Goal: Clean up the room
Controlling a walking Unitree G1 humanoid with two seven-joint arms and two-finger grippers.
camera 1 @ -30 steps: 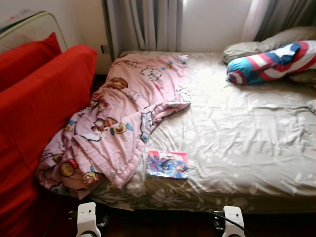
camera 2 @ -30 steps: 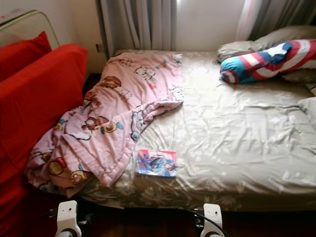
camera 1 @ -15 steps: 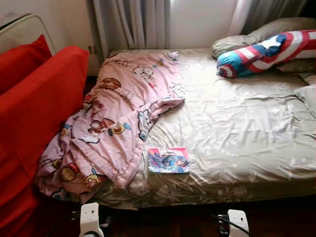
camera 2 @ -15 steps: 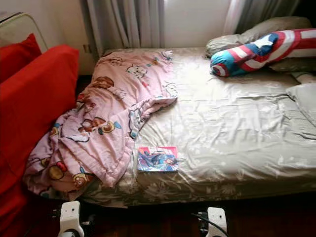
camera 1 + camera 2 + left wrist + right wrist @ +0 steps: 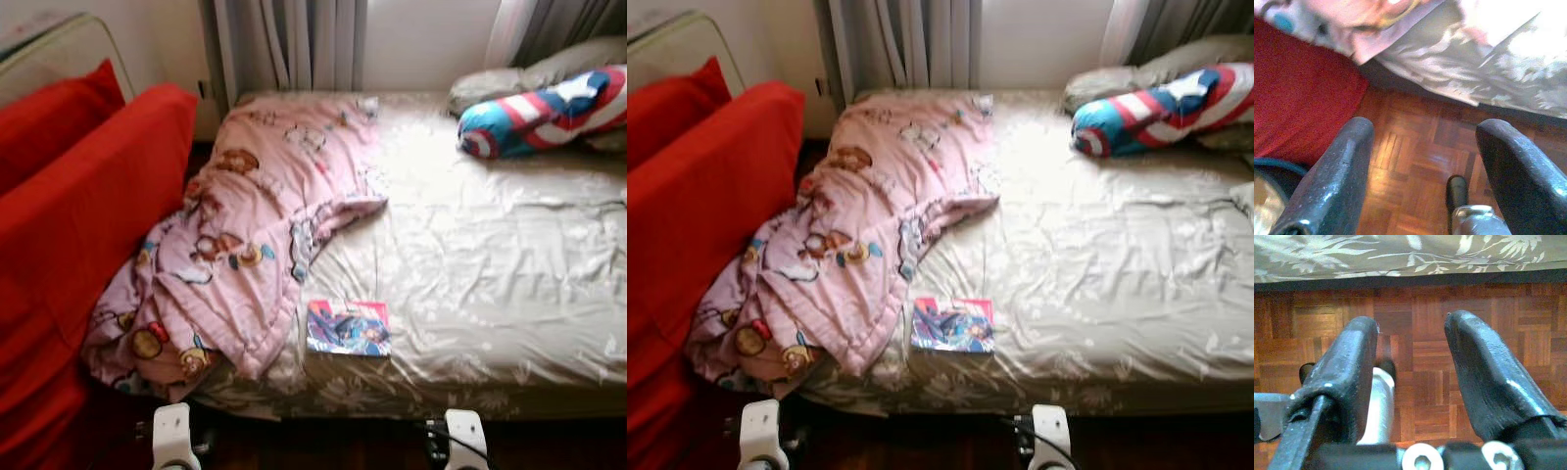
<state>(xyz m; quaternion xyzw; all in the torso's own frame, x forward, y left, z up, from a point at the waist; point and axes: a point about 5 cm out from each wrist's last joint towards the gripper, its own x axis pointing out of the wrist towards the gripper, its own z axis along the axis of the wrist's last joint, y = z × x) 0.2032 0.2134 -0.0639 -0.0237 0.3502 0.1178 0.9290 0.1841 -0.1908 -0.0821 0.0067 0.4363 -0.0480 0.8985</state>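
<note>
A pink cartoon-print blanket [image 5: 250,230] lies crumpled over the left side of the bed [image 5: 490,264], and its lower end hangs off the front corner. A colourful comic book [image 5: 348,328] lies flat on the grey floral sheet near the bed's front edge, just right of the blanket. A red, white and blue shield-print bolster [image 5: 544,108] rests at the far right. My left gripper [image 5: 1425,132] hangs open over the parquet floor beside the bed's corner. My right gripper [image 5: 1411,323] is open too, low in front of the bed's side, with nothing between its fingers.
A red sofa [image 5: 88,225] with a red cushion stands close along the bed's left side. Grey curtains [image 5: 289,44] hang behind the bed. Grey pillows [image 5: 509,83] lie behind the bolster. Dark parquet floor [image 5: 1415,357] runs along the bed's front edge.
The whole picture has shifted a little and is blurred, so the camera has moved. The blanket, book and bolster lie where they were.
</note>
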